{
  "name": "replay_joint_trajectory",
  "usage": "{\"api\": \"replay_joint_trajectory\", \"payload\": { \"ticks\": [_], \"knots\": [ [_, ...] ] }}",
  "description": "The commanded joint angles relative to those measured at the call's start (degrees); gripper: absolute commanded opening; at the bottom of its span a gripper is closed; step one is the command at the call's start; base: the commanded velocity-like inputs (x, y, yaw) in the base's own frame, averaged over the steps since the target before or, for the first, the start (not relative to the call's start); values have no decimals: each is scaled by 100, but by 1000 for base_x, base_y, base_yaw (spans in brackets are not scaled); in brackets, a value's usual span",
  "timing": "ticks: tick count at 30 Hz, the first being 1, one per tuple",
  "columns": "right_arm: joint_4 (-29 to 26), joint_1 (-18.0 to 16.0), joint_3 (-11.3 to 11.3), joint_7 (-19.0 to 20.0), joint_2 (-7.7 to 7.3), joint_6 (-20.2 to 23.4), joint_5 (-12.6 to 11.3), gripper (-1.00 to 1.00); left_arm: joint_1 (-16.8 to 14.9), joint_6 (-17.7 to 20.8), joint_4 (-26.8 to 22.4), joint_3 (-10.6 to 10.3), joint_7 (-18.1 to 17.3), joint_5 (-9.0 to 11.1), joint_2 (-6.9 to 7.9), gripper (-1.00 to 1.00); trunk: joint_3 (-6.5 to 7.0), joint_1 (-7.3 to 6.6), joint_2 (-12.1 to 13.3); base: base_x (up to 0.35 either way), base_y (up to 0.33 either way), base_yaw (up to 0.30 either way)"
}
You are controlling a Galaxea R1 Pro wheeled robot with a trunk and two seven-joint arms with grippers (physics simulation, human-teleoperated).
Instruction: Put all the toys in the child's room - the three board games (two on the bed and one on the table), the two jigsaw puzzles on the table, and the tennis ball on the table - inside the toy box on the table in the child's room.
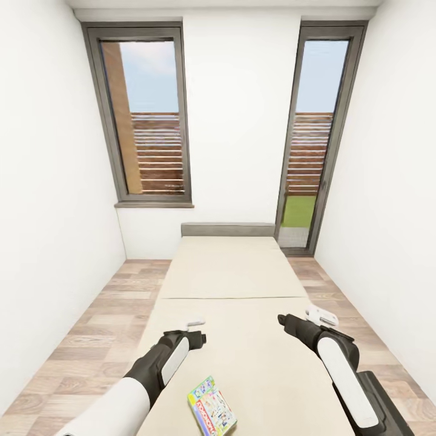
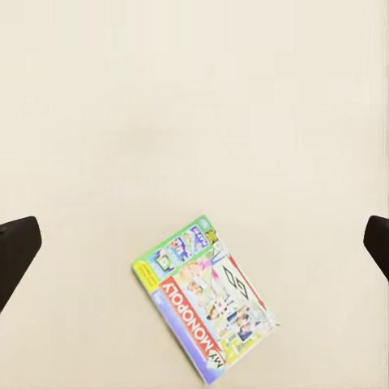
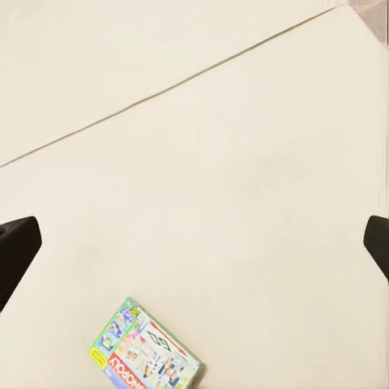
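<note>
One board game, a colourful Monopoly box [image 1: 211,407], lies flat on the cream bed [image 1: 242,272] near its front end, between my two arms. In the left wrist view the box [image 2: 207,300] sits below and slightly nearer to me than the left gripper [image 2: 194,251], whose dark fingertips [image 2: 16,251] stand far apart with nothing between them. My left gripper [image 1: 195,332] hovers over the bed just beyond the box. The right gripper [image 1: 297,321] hangs over the bed's right half, also open and empty [image 3: 194,251], with the box [image 3: 146,356] off to one side.
The bed runs away from me to a grey headboard [image 1: 227,229] at the far wall. Wood floor [image 1: 91,327] lies along both sides of the bed. A window [image 1: 142,115] and a glass door [image 1: 315,139] stand in the far wall, and white walls close in on both sides.
</note>
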Motion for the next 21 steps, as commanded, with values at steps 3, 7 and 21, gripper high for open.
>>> {"api": "replay_joint_trajectory", "payload": {
  "ticks": [3, 7, 21],
  "knots": [
    [-2, -4, 18, -60, -7, 3, -47, 100, -2, -18, -7, -15, 52, 56, 0, 100, -3, 3, -5, 21, -160, 0],
    [-3, -4, 24, -60, -7, -3, -43, 100, -2, -11, -3, -18, 53, 48, 0, 100, -3, 3, -5, 9, -134, 0],
    [0, -4, 23, -39, 0, -36, -35, 100, -2, -34, 0, -23, 53, 41, 0, 100, -3, 3, -5, 1, -68, 0]
  ]
}}
